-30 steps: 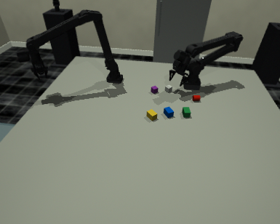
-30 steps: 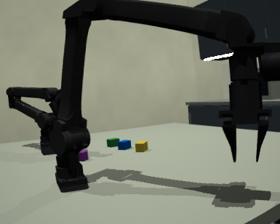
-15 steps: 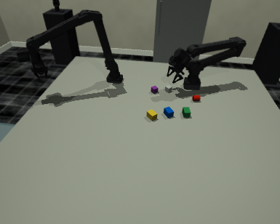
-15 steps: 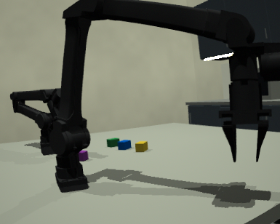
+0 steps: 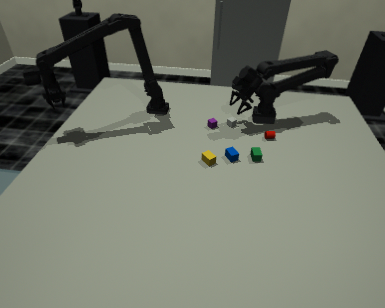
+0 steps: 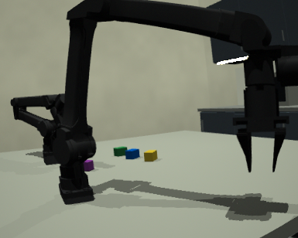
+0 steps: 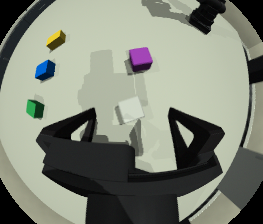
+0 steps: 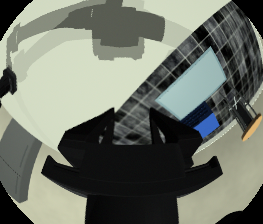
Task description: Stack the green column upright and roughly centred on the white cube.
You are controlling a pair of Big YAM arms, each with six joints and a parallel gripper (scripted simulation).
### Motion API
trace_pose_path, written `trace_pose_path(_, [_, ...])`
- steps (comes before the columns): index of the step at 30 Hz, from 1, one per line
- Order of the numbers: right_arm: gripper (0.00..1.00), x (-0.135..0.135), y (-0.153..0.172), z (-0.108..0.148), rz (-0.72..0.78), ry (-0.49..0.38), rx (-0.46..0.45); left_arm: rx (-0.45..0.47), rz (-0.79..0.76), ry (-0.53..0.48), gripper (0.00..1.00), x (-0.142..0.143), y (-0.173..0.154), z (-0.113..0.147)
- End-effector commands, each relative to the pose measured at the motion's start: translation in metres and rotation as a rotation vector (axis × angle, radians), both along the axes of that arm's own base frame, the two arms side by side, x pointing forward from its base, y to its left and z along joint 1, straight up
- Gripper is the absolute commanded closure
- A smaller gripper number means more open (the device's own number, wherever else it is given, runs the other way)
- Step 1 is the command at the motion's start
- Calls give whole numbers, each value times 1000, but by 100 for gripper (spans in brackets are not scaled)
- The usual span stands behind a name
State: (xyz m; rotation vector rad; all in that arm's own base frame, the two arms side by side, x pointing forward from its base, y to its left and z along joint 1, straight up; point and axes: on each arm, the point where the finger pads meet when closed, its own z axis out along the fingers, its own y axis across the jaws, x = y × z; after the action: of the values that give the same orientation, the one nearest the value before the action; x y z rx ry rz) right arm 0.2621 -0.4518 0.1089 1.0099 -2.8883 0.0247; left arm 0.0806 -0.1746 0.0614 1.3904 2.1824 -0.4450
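Observation:
The green column (image 5: pixel 256 154) (image 6: pixel 120 151) (image 7: pixel 35 108) lies on the table beside the blue block. The white cube (image 5: pixel 231 122) (image 7: pixel 130 106) stands on the table, near the purple cube; in the exterior view it is hidden. My left gripper (image 5: pixel 235 108) (image 7: pixel 132 111) is open and empty, above the table near the white cube, which shows between its fingertips in the left wrist view. My right gripper (image 5: pixel 58 105) (image 6: pixel 262 171) (image 8: pixel 132 111) is partly open and empty, raised near the table's side edge, far from the column and the cube.
A purple cube (image 5: pixel 212 123) (image 6: pixel 89 165) (image 7: pixel 140 59) stands beside the white cube. A blue block (image 5: pixel 232 154) (image 6: pixel 132 154) (image 7: pixel 45 70) and a yellow block (image 5: pixel 209 158) (image 6: pixel 150 155) (image 7: pixel 56 39) lie in a row with the column. A red cylinder (image 5: pixel 270 135) lies near the left arm's base.

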Motion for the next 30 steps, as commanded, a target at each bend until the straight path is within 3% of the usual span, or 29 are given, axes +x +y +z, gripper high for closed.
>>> trace_pose_path(1, [54, 1, -2, 5, 0, -6, -10, -9, 2, -26, 0, 10, -3, 6])
trace_pose_path(4, [54, 1, -2, 5, 0, -6, -10, -2, 21, -40, 0, 19, 1, 6])
trace_pose_path(5, [54, 1, -2, 5, 0, -6, -10, -24, 34, -61, 0, 28, -2, 21])
trace_pose_path(10, [54, 1, -2, 5, 0, -6, -10, -21, 165, -68, 0, 67, 13, 22])
trace_pose_path(12, [54, 1, -2, 5, 0, -6, -10, -21, 165, -68, 0, 67, 13, 22])
trace_pose_path(22, [54, 1, -2, 5, 0, -6, -10, -62, 631, -40, 0, 183, 64, 25])
trace_pose_path(27, [54, 1, -2, 5, 0, -6, -10, -55, 795, -28, 0, 226, 85, 20])
trace_pose_path(30, [54, 1, -2, 5, 0, -6, -10, -54, 827, -27, 0, 235, 90, 19])
